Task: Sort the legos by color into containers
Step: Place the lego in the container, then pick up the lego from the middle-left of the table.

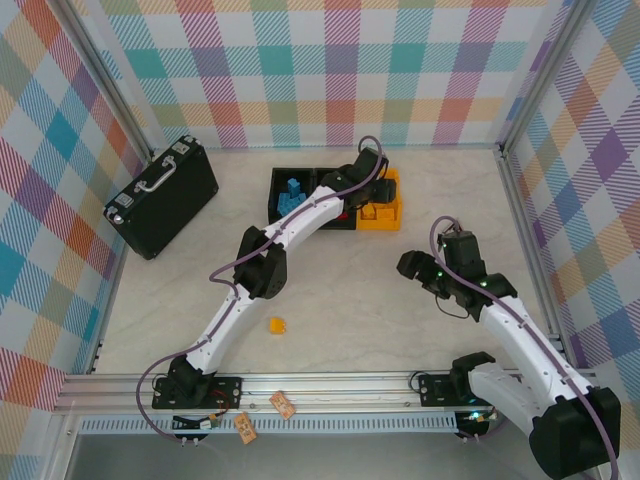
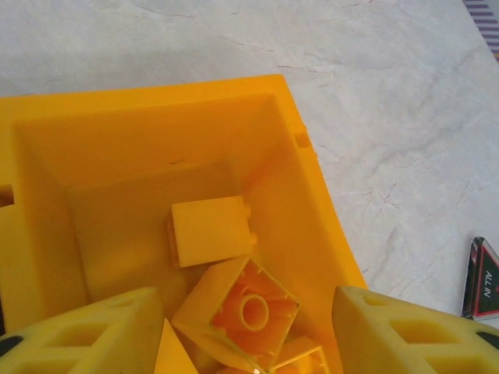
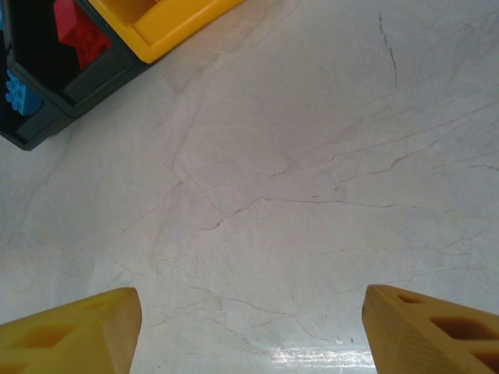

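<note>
Left fingers (image 2: pixel 398 331) released over the yellow container (image 2: pixel 47 125)
We see them spread above the yellow legos (image 2: pixel 210 230) lying inside, gripping nothing; the right fingers (image 3: pixel 70 327) are spread too, over bare tabletop (image 3: pixel 312 156). One loose yellow lego (image 1: pixel 277 325) lies toward the near edge, beside the left forearm (image 1: pixel 230 315), left of the right fingers.

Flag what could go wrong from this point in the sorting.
The left jaws straddle a tilted yellow brick in the yellow bin; lifting might snag it out. The lone yellow brick on the table lies near the left arm; retracting could knock it away.
</note>
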